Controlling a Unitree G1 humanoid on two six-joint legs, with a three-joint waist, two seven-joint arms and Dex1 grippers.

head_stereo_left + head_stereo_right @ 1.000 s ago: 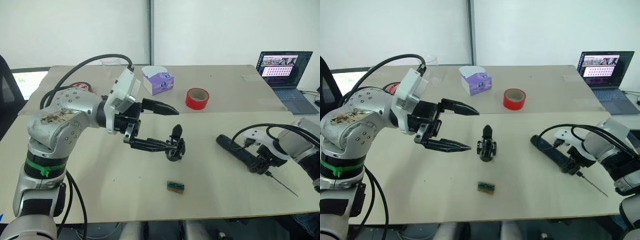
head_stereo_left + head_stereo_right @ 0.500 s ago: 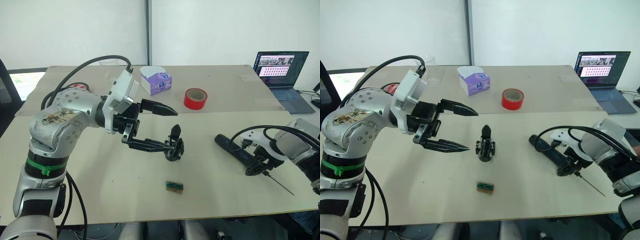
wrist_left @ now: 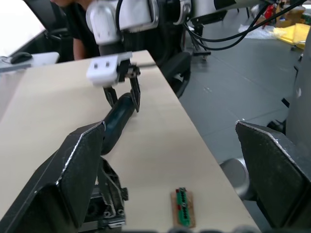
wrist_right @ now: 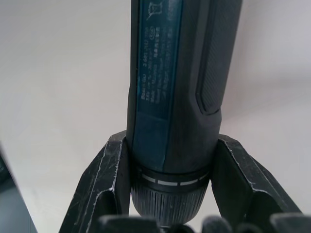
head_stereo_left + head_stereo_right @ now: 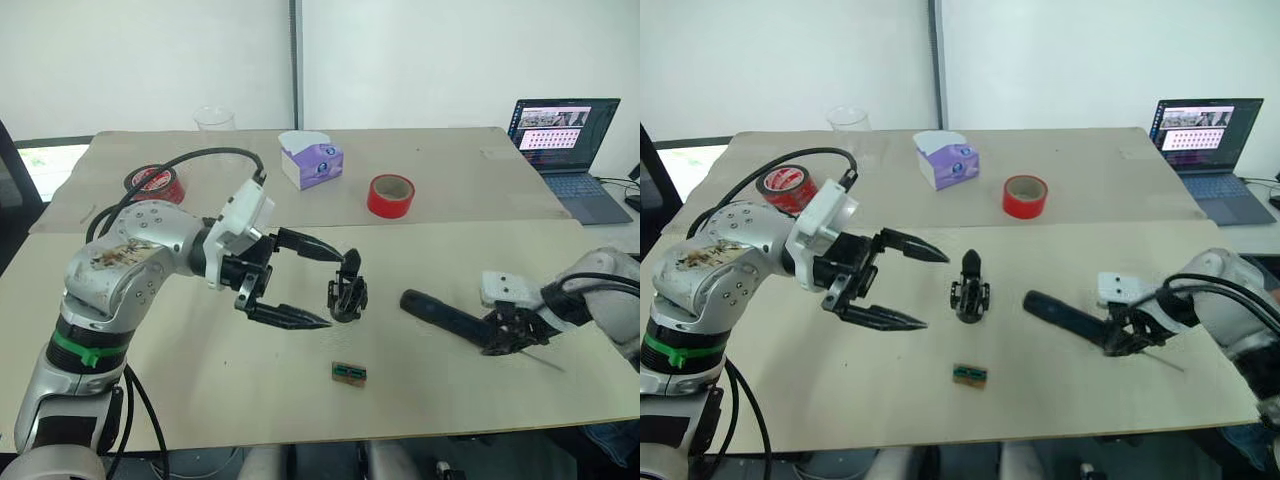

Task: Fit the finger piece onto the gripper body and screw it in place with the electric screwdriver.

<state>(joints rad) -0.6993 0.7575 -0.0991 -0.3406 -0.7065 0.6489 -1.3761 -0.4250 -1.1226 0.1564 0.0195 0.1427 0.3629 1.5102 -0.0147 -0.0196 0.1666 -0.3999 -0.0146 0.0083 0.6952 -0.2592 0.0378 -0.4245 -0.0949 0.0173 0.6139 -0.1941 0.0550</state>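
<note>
I see my L gripper [image 5: 902,285] spread wide, holding nothing, tips just left of the gripper body [image 5: 970,290], not touching. Body stands mid-table w/ its pointed finger up. R gripper [image 4: 167,191] clamped on the electric screwdriver [image 5: 1072,321] near the bit end; bit [image 5: 1162,361] points right, rounded end toward the body. Small green-brown circuit board [image 5: 971,375] lies near the front edge, below the body. Finger piece: can't pick it out.

The electric screwdriver [image 5: 1065,318] has its bit end sticking out past the right gripper [image 5: 1127,333], the gripper body [image 3: 104,209] is cut off by the left wrist view's lower edge, and the laptop [image 5: 562,140] runs past the frame edge.
</note>
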